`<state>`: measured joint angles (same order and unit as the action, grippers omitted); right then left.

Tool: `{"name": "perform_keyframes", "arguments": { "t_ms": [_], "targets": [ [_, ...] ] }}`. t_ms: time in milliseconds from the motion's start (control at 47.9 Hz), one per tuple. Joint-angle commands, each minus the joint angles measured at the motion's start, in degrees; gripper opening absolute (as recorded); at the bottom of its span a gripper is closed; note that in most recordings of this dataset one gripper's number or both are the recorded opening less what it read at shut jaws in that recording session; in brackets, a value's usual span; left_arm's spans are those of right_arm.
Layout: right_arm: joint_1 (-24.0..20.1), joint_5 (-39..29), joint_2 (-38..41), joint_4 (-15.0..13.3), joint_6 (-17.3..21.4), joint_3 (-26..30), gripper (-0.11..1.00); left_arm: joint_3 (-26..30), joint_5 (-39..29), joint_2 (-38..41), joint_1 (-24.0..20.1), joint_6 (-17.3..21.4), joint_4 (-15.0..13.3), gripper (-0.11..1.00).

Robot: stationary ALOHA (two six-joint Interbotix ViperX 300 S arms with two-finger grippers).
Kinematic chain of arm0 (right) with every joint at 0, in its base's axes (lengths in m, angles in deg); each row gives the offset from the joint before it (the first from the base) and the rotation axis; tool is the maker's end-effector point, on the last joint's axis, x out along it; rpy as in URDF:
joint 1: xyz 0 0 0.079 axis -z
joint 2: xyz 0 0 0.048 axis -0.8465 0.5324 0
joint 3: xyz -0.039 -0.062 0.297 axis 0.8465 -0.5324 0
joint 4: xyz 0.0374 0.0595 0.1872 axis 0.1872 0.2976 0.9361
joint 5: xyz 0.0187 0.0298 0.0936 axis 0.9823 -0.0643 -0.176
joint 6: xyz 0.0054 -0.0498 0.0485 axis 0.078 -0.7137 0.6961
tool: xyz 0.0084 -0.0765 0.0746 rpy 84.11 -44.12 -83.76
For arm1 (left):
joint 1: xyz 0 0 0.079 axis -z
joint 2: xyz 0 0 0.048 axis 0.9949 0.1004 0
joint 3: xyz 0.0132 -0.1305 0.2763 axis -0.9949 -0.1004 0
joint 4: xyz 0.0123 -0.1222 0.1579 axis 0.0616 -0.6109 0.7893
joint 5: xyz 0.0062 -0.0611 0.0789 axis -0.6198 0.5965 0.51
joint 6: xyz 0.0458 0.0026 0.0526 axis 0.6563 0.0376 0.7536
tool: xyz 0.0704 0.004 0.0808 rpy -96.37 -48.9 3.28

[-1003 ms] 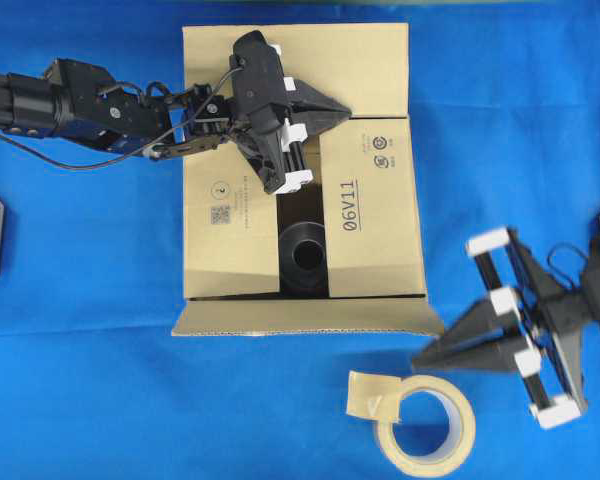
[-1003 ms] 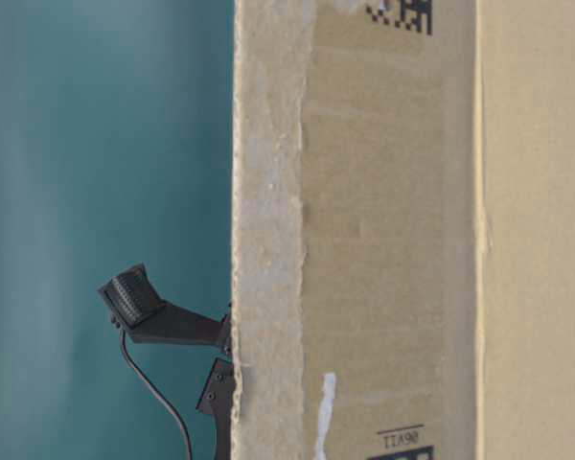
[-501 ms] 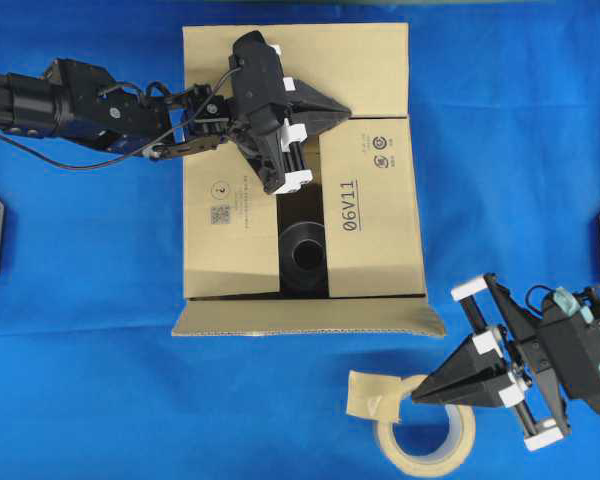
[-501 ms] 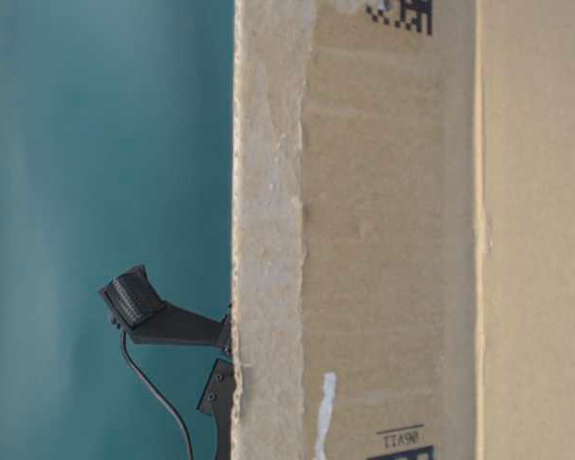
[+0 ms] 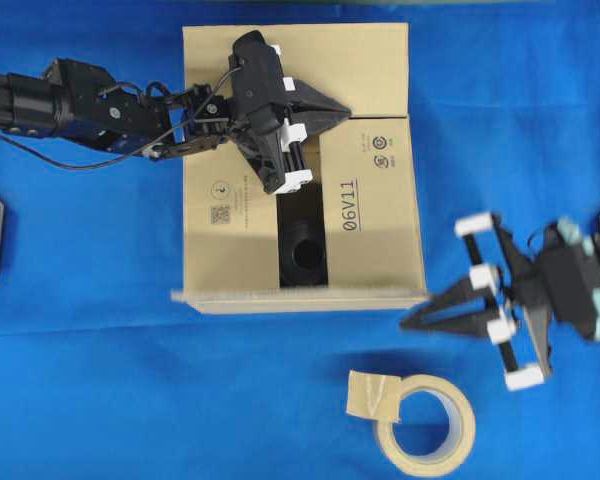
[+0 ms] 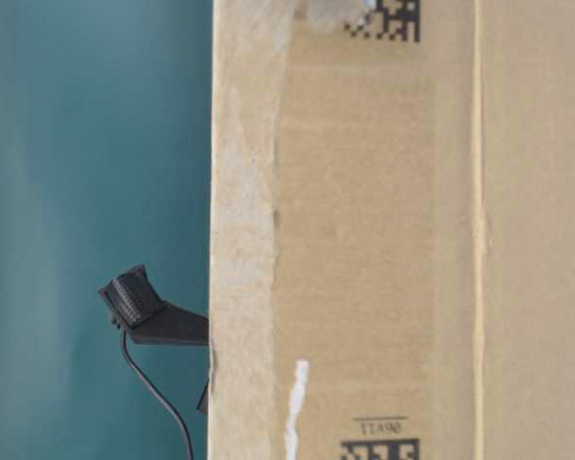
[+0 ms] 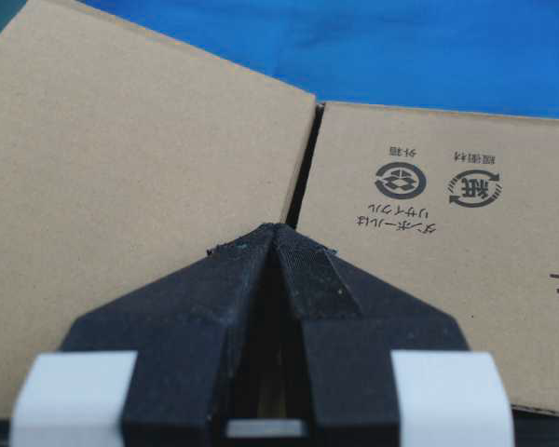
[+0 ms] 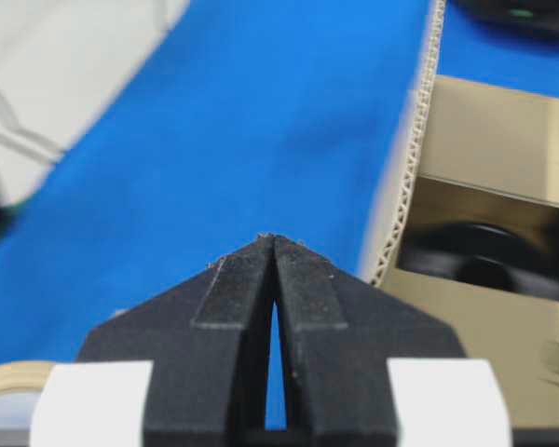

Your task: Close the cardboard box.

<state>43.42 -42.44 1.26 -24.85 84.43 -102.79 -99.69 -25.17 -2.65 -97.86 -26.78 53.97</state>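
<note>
Two grippers are in my overhead view, one at each side. The left gripper [image 5: 342, 111] reaches over the box [image 5: 370, 215] from the left, and its fingers [image 7: 303, 279] are pressed together with nothing between them. Their tips rest over the far flap, just at the seam where this flap meets the right flap; I cannot tell if they really touch the cardboard. Under the body of this gripper the two side flaps lie nearly flat, with a gap between them, and a dark round thing [image 5: 305, 252] shows inside the gap. The near flap stands up, so I see mostly its corrugated edge. In the table-level view the box fills most of the picture.

More to the right, the right gripper [image 5: 408, 324] points at the near right corner of the box. Its fingers [image 8: 247, 289] are also together, holding nothing, and the tips are just beside the edge of the near flap. A tape roll [image 5: 425, 428] lies on the blue cloth [image 5: 80, 380], nearer to me than these fingers.
</note>
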Motion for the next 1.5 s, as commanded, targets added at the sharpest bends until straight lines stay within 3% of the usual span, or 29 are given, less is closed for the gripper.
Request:
{"name": "perform_keyframes", "arguments": {
  "t_ms": [0, 104, 313, 627, 1086, 1483],
  "targets": [
    [3.16, -0.18, -1.76, 0.09, 0.26, -0.09, 0.0, 0.35, 0.18, -1.14, 0.35, -0.09, 0.09, 0.0],
    [5.98, -1.67, -1.67, 0.44, 0.26, -0.26, 0.0, 0.26, 0.18, -1.14, 0.53, -0.26, 0.09, 0.0],
    [10.37, -4.57, 2.02, 3.69, 0.35, -0.79, 0.0, 0.53, 0.18, -1.14, 0.44, -0.18, 0.09, 0.0],
    [10.63, -4.22, 7.91, 6.5, 0.35, -1.05, 0.0, 0.79, 0.18, -1.14, 0.44, -0.18, 0.09, 0.0],
    [10.63, -4.04, 8.17, 6.94, 0.35, -0.7, 0.0, 0.79, -0.53, -4.66, 0.7, 0.0, 0.09, 0.0],
    [10.63, -4.04, 8.17, 6.94, 0.35, -0.26, 0.0, 3.87, -13.27, -17.49, -0.44, 1.14, 0.09, 0.0]
  ]
}}
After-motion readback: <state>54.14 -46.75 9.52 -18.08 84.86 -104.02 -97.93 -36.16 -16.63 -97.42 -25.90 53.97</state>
